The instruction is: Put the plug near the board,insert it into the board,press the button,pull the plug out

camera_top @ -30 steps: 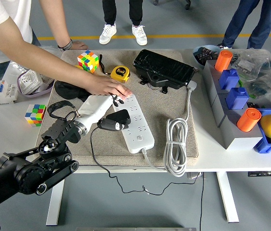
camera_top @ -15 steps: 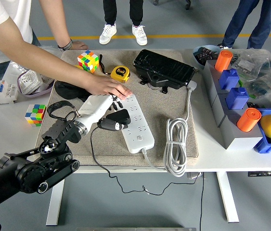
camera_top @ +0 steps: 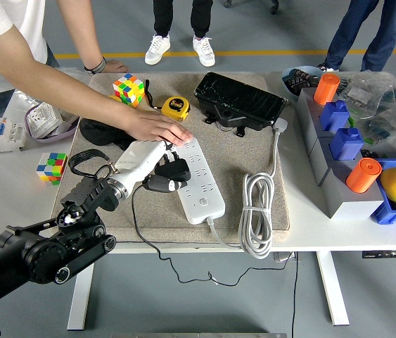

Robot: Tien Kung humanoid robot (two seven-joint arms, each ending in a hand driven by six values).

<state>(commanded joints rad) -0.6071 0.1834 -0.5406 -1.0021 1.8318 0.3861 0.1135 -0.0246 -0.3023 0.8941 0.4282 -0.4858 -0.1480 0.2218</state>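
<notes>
Beyond my white table [camera_top: 303, 236] I see grey floor [camera_top: 268, 28], a yellow line [camera_top: 254, 53] crossing it

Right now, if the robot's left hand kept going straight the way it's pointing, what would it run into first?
Probably the person's hand pressing on the far end of the power strip. The left hand, holding the black plug, points up and right toward it. Depth is unclear, so it might touch the strip first.

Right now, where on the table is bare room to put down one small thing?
Free: the mat between the power strip and the white coiled cable, and the white table near the left edge below the small cube. Crowded: the mat's far side, the right-side bins, and around the robot hand and the person's hand.
</notes>
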